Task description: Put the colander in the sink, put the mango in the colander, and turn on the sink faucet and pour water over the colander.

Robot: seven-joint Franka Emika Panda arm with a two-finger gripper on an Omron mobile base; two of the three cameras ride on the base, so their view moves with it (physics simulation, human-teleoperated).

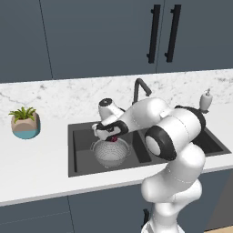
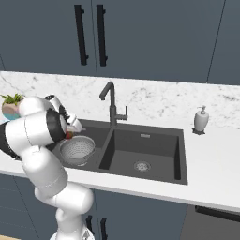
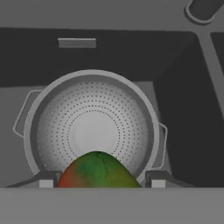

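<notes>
The silver perforated colander [image 1: 110, 154] [image 2: 77, 150] [image 3: 94, 127] stands upright in the left basin of the dark sink [image 1: 81, 157] [image 2: 161, 147] [image 3: 183, 113]. Just above its near rim hangs my gripper [image 1: 113, 137] [image 2: 70, 134] [image 3: 101, 181], shut on the mango [image 1: 115, 139] [image 2: 69, 135] [image 3: 97, 171]. The fruit is red and green and sits between the two fingertips [image 3: 46, 180], over the bowl's edge. The tall dark faucet [image 1: 139, 89] [image 2: 111, 106] rises behind the divider between the basins, and no water is visible.
A white soap dispenser [image 1: 205, 101] [image 2: 201, 120] stands at the back right of the sink. A small potted plant [image 1: 26, 122] [image 2: 10, 104] sits on the white counter to the left. Dark cabinet doors with black handles [image 1: 154, 34] hang above.
</notes>
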